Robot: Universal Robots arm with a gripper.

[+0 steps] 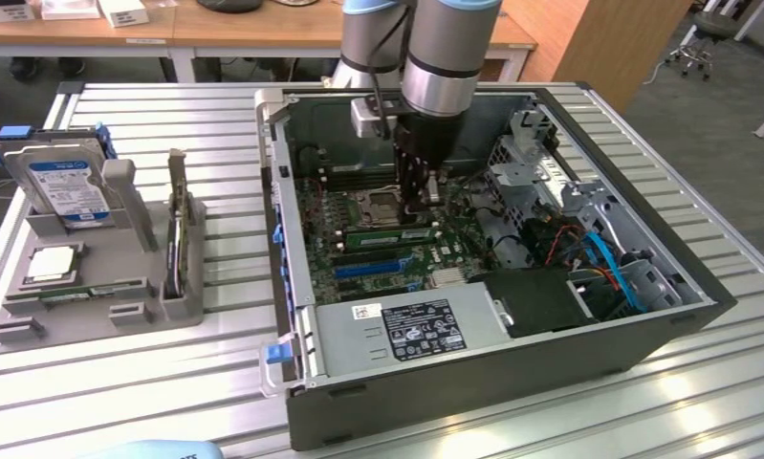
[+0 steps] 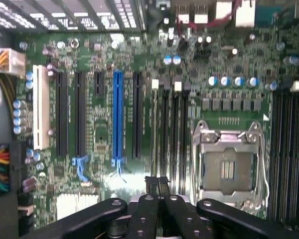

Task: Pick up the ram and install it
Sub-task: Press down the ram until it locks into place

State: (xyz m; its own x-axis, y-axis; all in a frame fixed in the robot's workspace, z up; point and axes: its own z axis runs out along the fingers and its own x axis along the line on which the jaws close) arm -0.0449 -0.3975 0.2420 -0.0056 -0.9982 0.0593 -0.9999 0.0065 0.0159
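Note:
My gripper is down inside the open computer case, over the motherboard. Its two black fingers are pressed together, with nothing visible between them. In the wrist view the shut gripper hovers over the row of black memory slots, beside the empty processor socket. A long narrow green stick, the ram as far as I can tell, stands on edge in the slots just below the socket. The fingertips are at its end on the exterior view's right. I cannot tell whether they touch it.
A grey parts holder sits on the exterior view's left. It carries a hard drive with a blue label, a square silver processor chip and a thin green strip. The power supply, drive cage and cables crowd the case.

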